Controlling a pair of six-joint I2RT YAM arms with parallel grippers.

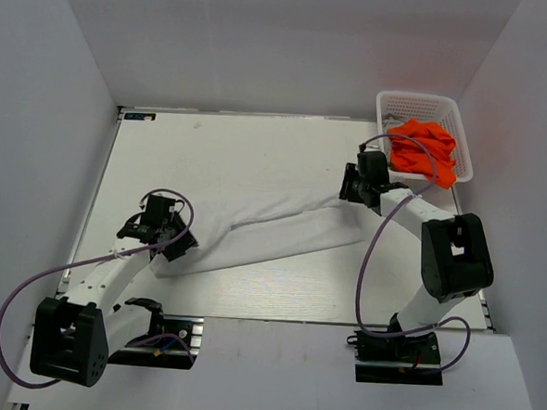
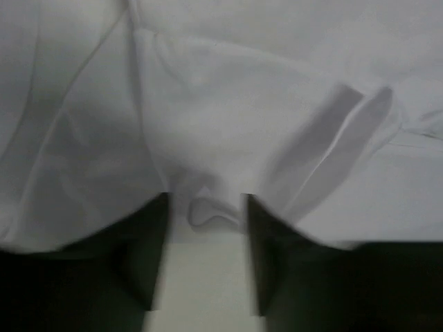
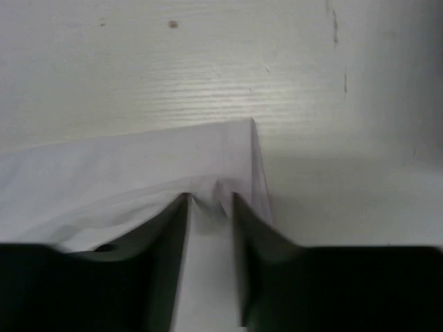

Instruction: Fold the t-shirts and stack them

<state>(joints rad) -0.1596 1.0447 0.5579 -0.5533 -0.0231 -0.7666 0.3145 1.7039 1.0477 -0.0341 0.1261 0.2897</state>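
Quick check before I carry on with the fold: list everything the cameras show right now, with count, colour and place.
white shirt: 1, white, stretched across the middle of the table between the two hands
orange shirt: orange heap in the basket, spilling over its near rim; can't tell if more than one
basket: 1, white, far right corner
table: 1, white
arms: 2, white and black, bases at the near edge
left hand: 1, black, open at the shirt's near-left end
right hand: 1, black, open at the shirt's far-right end, beside the basket
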